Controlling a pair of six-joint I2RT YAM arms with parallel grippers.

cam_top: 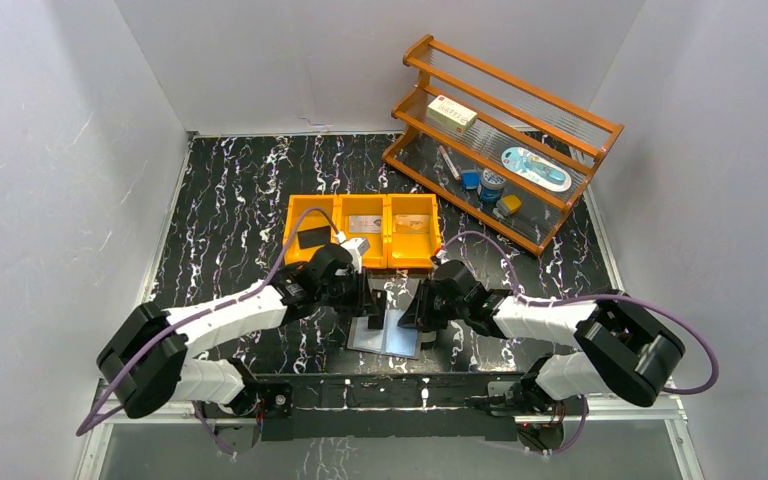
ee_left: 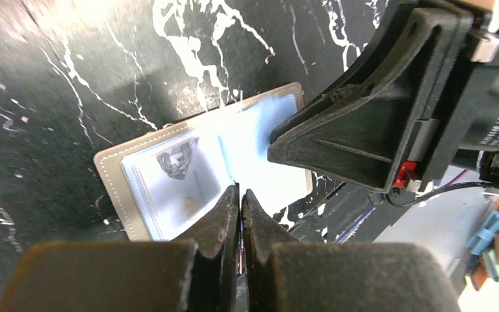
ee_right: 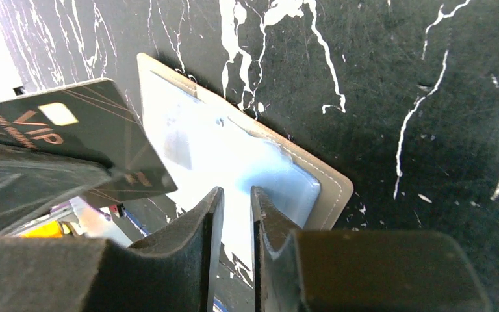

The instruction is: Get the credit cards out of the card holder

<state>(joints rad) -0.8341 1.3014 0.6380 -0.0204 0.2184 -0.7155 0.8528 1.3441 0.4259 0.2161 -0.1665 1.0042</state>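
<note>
The card holder [cam_top: 392, 342] lies open on the black marbled table, grey rim and pale blue lining up [ee_left: 114, 179] [ee_right: 328, 179]. A pale card with a grey print [ee_left: 179, 166] sits in one of its slots. My left gripper [cam_top: 372, 314] [ee_left: 240, 190] is shut on a black credit card marked VIP [ee_right: 84, 130], which it holds tilted just above the holder's edge; in its own view only the card's thin edge shows between the jaws. My right gripper [cam_top: 412, 318] [ee_right: 237, 190] stands slightly open with its tips on the holder's other leaf, nothing between them.
An orange three-compartment bin [cam_top: 338, 258] stands just behind the holder, with a black card [cam_top: 313, 238], a grey one [cam_top: 365, 224] and a tan one [cam_top: 412, 224] in it. A wooden rack [cam_top: 560, 105] with a cream box [cam_top: 452, 113] and small items is at the back right.
</note>
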